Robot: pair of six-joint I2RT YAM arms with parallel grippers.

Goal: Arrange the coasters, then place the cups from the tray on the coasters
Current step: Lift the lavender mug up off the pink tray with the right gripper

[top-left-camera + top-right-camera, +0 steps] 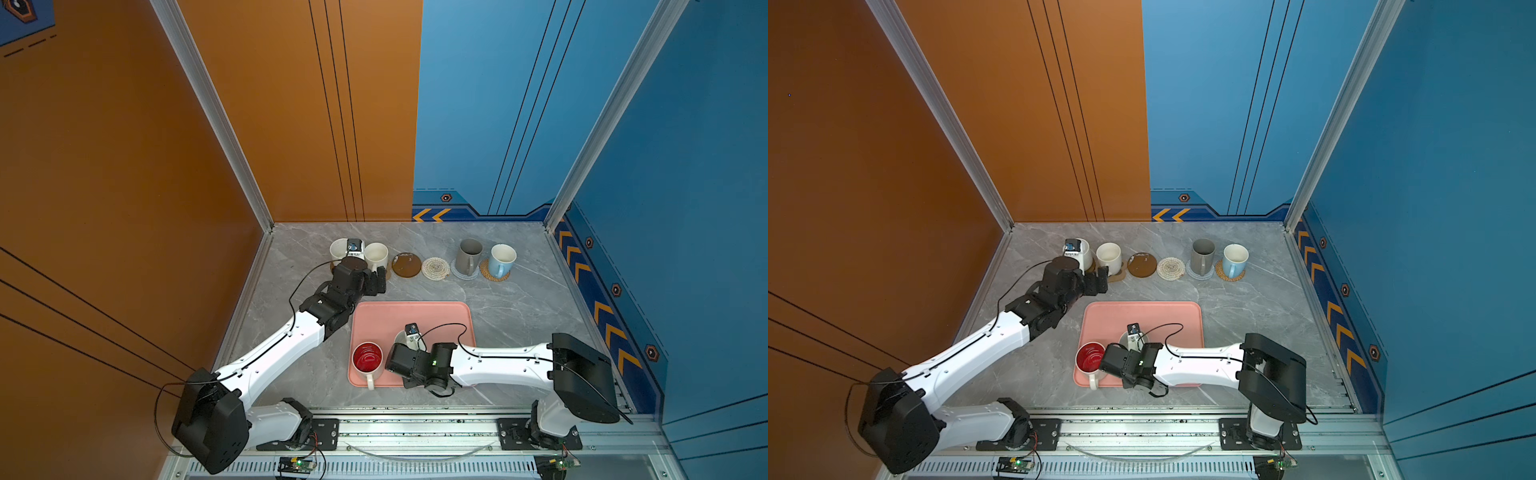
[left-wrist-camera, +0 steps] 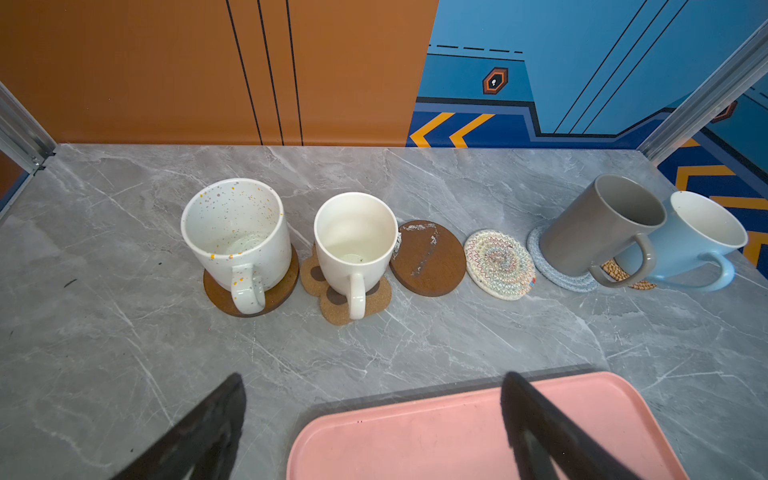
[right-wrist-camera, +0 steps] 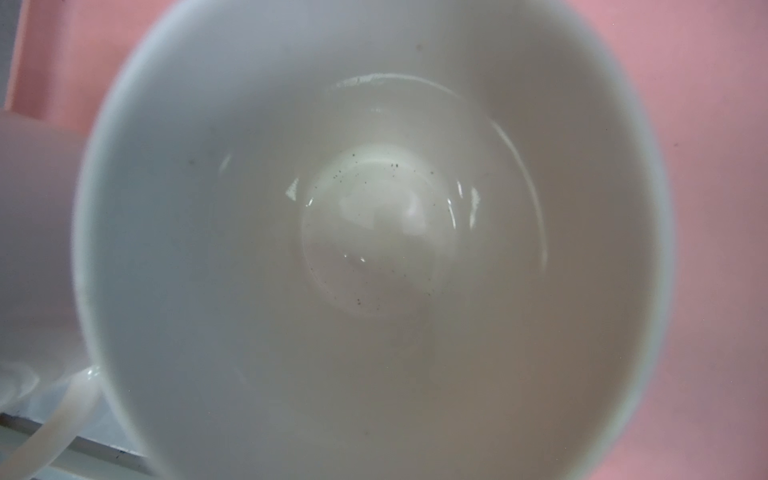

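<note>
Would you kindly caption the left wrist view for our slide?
A brown disc and a woven round lie uncovered beyond the salmon tray.

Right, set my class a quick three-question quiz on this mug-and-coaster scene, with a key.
1. How many coasters hold no mug?
2. True or false: the left pincer is shut on a mug.
3. Which mug stands on the paw-print coaster? A plain white; B light blue; C grey.
Key: 1. Two, the bare brown disc and the cream woven round. 2. False, the left pincer is open and empty. 3. A, the plain white mug.
</note>
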